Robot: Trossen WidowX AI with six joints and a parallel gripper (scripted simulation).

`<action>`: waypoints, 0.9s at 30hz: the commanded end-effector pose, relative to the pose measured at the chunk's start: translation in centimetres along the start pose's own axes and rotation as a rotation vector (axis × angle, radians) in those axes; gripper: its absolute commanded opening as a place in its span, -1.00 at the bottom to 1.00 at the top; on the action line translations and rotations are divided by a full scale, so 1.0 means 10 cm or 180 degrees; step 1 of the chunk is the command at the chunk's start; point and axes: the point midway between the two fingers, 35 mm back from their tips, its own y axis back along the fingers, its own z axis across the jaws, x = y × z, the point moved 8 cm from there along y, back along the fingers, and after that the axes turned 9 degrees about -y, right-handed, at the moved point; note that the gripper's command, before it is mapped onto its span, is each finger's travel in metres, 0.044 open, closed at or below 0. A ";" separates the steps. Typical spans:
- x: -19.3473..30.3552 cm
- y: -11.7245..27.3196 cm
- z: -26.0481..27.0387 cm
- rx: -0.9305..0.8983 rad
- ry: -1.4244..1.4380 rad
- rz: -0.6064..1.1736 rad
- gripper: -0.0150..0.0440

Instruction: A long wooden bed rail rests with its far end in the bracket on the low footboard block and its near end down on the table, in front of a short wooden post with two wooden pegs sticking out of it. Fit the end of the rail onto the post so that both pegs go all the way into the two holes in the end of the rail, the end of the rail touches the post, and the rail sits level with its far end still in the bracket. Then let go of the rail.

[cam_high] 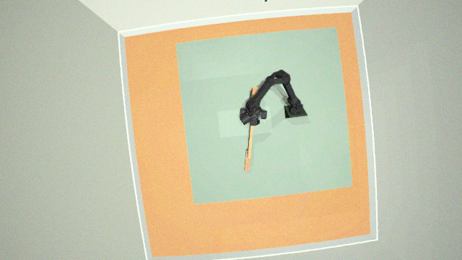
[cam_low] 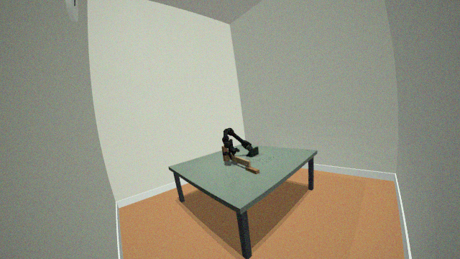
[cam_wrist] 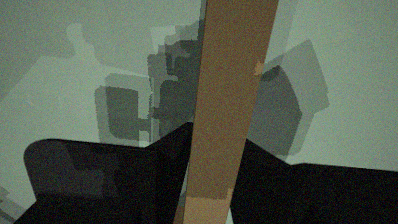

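The long wooden rail (cam_high: 250, 139) (cam_low: 241, 160) (cam_wrist: 232, 75) runs from under my gripper to the low footboard block (cam_high: 247, 165) (cam_low: 253, 170). A shadow shows below the rail in the exterior view. Its far end is at the block; the bracket is too small to judge the seating. My gripper (cam_high: 253, 120) (cam_low: 232, 155) (cam_wrist: 218, 140) is shut on the rail, one finger on each side. The wooden post (cam_high: 255, 91) (cam_low: 225, 154) stands behind the gripper. The arm hides the rail's post end, so the pegs, the holes and any gap cannot be seen.
The arm's base (cam_high: 296, 111) (cam_low: 253, 151) stands on the green table (cam_high: 310, 155) (cam_low: 215, 183), to the right of the rail in the top view. The arm arches from the base over the area beside the post. Shadows lie on both sides of the rail in the wrist view.
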 end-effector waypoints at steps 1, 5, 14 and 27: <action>0.02 0.03 0.00 0.0014 0.0002 -0.0014 -0.49; 0.04 0.03 0.00 0.0014 0.0002 -0.0014 -0.49; 0.06 0.02 -0.01 0.0014 0.0002 -0.0014 -0.49; 0.10 0.02 -0.01 0.0014 0.0002 -0.0013 -0.49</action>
